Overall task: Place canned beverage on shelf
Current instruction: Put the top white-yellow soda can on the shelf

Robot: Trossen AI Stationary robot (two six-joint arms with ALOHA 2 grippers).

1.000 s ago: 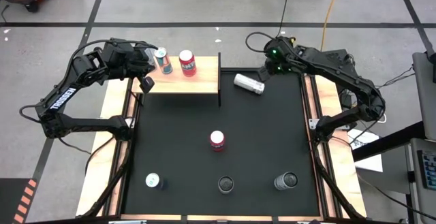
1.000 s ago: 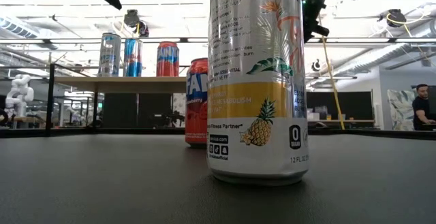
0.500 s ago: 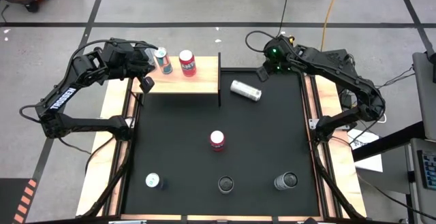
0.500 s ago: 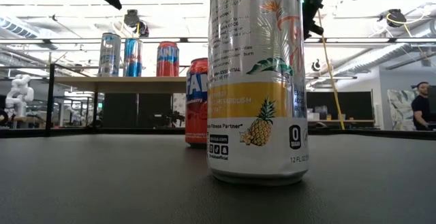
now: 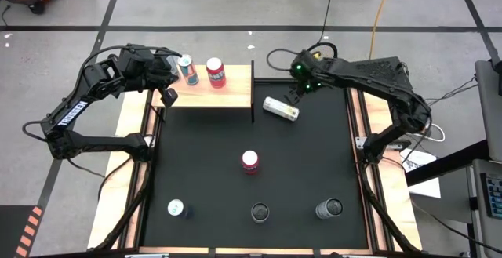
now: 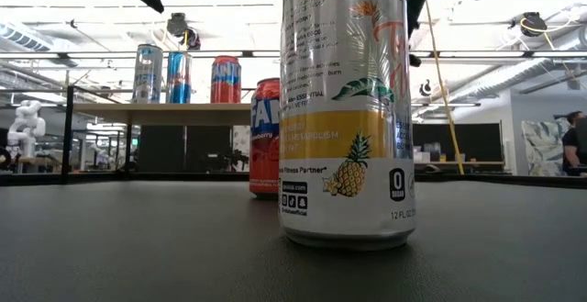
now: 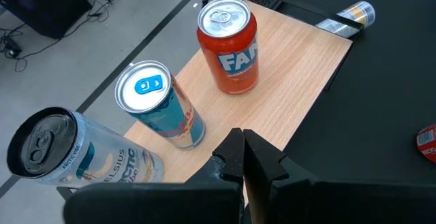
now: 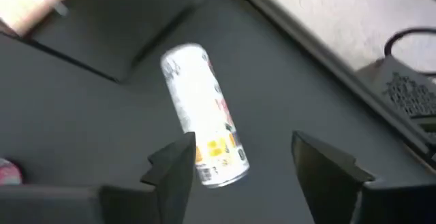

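A white can [image 5: 281, 108] lies on its side on the black mat [image 5: 314, 164], just right of the shelf [image 5: 227, 95], w/ the right hand [image 5: 296, 92] hovering above its far end, fingers apart and gripping nothing. In the right wrist view the can [image 8: 203, 137] lies loose on the mat betw. the two spread fingers [image 8: 174, 169]. Three cans stand upright on the shelf: an orange one [image 7: 229, 45], a teal one [image 7: 158, 105] and a pale one [image 7: 65, 149] at the board's left end. The left hand [image 7: 242, 157], fingers pressed together and empty, hangs over the shelf's near edge. Four more cans stand on the mat: a red one [image 5: 250, 161] mid-bench, three along the front [image 5: 260, 212].
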